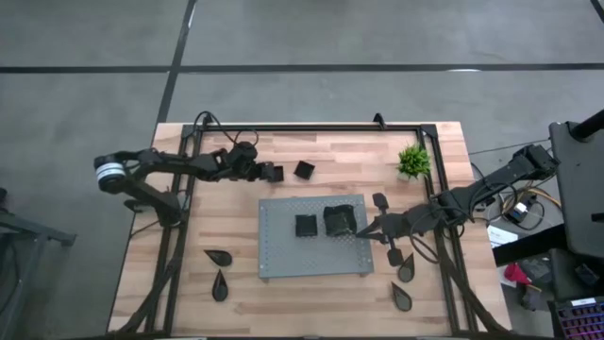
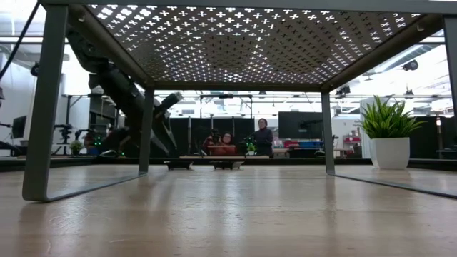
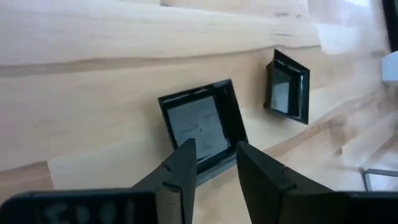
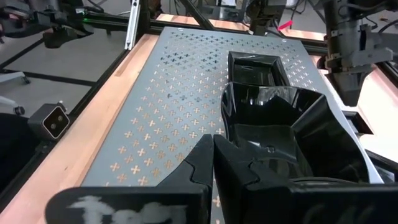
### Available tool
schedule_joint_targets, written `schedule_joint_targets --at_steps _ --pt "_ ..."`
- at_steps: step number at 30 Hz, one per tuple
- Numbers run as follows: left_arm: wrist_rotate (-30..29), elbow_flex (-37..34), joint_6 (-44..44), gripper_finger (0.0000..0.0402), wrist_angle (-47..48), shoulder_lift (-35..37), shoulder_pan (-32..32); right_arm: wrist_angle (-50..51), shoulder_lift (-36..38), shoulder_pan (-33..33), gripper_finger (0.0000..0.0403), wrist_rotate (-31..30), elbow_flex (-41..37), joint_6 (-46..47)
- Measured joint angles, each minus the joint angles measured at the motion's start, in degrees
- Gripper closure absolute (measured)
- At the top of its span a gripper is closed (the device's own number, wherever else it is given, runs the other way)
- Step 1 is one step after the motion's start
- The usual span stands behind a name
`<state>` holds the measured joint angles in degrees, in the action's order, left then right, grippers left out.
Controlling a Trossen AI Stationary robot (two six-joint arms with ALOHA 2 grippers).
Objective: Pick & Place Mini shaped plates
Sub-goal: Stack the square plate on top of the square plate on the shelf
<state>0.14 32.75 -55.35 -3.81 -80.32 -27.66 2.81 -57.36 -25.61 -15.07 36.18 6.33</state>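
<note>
The left gripper, fingers apart astride a square plate's rim, should close squarely before lifting toward the grey board, while the right gripper waits pinched together beside the board's wavy-edged plate.

Both arms are dark, jointed links. The left arm, at upper left of the high view, has a pale silver band at its elbow. The right arm, at right, trails thin cables. In the wrist views the fingers are black, angular and stepped, above a black bar with blurred white lettering.
</note>
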Motion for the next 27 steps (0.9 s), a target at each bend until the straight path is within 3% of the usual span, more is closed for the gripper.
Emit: schedule_joint_targets --at_steps 6,27 --pt "-4.7 -0.2 0.2 0.0302 6.1 0.0 -0.3 0.0 -0.6 0.0 0.0394 0.0 0.0 0.0" --pt "-5.0 -0.2 0.0 0.0309 2.8 -1.9 -0.2 -0.1 -0.9 0.0 0.0394 -0.1 0.0 -0.5"
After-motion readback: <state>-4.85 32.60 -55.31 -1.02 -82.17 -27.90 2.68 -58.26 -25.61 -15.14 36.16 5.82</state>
